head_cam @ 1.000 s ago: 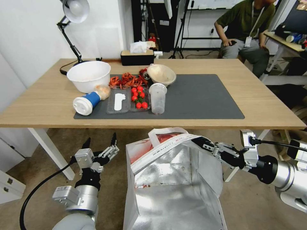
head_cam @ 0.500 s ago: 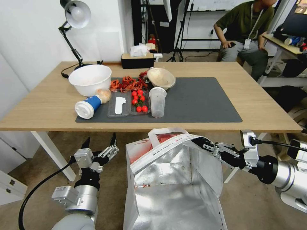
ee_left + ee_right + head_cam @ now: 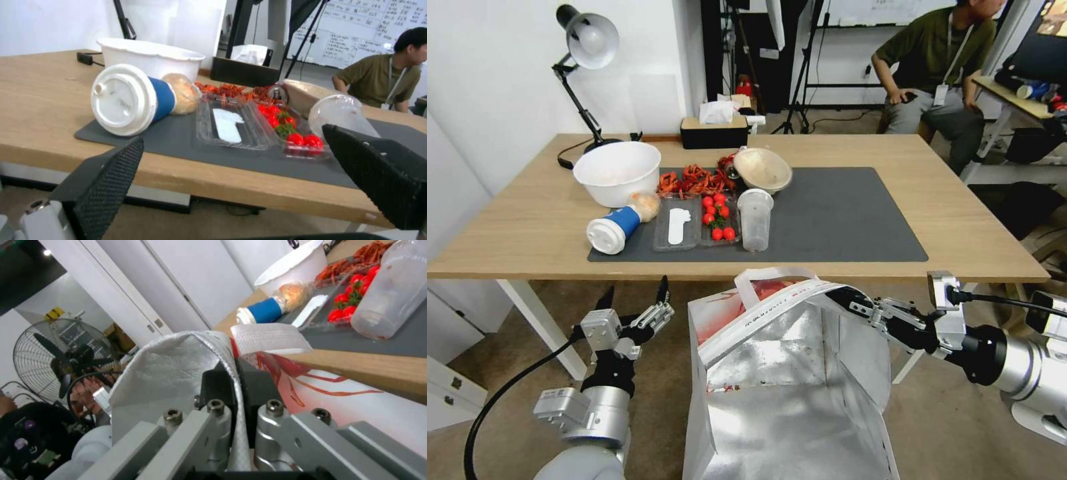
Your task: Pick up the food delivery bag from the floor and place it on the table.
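From the head view, the food delivery bag (image 3: 787, 373) hangs in front of the robot, its rim near the height of the table (image 3: 974, 220) edge and not yet over it. The right gripper (image 3: 846, 298) pinches the rim at the bag's right corner, foil lining gaping open. The left gripper (image 3: 635, 295) waits just to the bag's left, fingers spread, holding nothing.

In the left wrist view, the two black fingers (image 3: 111, 173) stand wide apart, facing the table edge, a toppled blue cup (image 3: 133, 98) and a tray of tomatoes (image 3: 293, 136).

In the right wrist view, the jaws are pressed together on the foil rim, a white strap handle (image 3: 269, 338) just beyond.

I'd say the pickup is done; the bag has yet to be set on the tabletop
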Available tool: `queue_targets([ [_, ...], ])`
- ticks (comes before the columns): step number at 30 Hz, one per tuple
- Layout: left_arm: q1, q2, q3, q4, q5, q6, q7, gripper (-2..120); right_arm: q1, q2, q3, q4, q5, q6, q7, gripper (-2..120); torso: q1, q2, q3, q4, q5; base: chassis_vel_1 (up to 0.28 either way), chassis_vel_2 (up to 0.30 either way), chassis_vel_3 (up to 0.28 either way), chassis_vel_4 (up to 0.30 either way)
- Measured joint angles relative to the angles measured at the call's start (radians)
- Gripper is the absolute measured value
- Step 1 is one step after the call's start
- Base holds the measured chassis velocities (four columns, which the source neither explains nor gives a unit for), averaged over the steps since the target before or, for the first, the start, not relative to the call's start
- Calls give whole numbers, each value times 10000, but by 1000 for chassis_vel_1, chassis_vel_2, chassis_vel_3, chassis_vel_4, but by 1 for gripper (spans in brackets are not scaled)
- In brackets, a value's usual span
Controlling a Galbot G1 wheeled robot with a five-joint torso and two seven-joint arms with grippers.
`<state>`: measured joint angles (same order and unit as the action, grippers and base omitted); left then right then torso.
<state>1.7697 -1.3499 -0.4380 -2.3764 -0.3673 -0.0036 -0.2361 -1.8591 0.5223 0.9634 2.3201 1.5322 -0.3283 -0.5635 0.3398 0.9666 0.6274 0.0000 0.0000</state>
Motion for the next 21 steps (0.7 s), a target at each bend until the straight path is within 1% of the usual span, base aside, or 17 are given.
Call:
queue_targets([
  [3,-2,3,0,0,1,0,-1,100,7,0,-5,-2,-1,2,-1,0,35,84,49,0,0,0,0,0,0],
  [6,-15,13,-10,0,0,6,-7,100,48,-5,-43,-16,-4,6,-1,0,128,302,175,0,0,0,0,0,0],
  [7,-15,13,-10,0,0,6,-7,100,48,-5,-43,-16,-4,6,-1,0,128,302,175,0,0,0,0,0,0],
  [9,-26,14,-11,0,-2,13,-10,100,63,-6,-55,-22,-3,8,-1,0,192,449,257,0,0,0,0,0,0],
  [10,-26,14,-11,0,-2,13,-10,100,63,-6,-55,-22,-3,8,-1,0,192,449,257,0,0,0,0,0,0],
  [21,3,15,-42,4,-12,33,-22,100,63,51,-80,-27,-15,10,-3,0,450,1025,573,0,0,0,0,0,0],
])
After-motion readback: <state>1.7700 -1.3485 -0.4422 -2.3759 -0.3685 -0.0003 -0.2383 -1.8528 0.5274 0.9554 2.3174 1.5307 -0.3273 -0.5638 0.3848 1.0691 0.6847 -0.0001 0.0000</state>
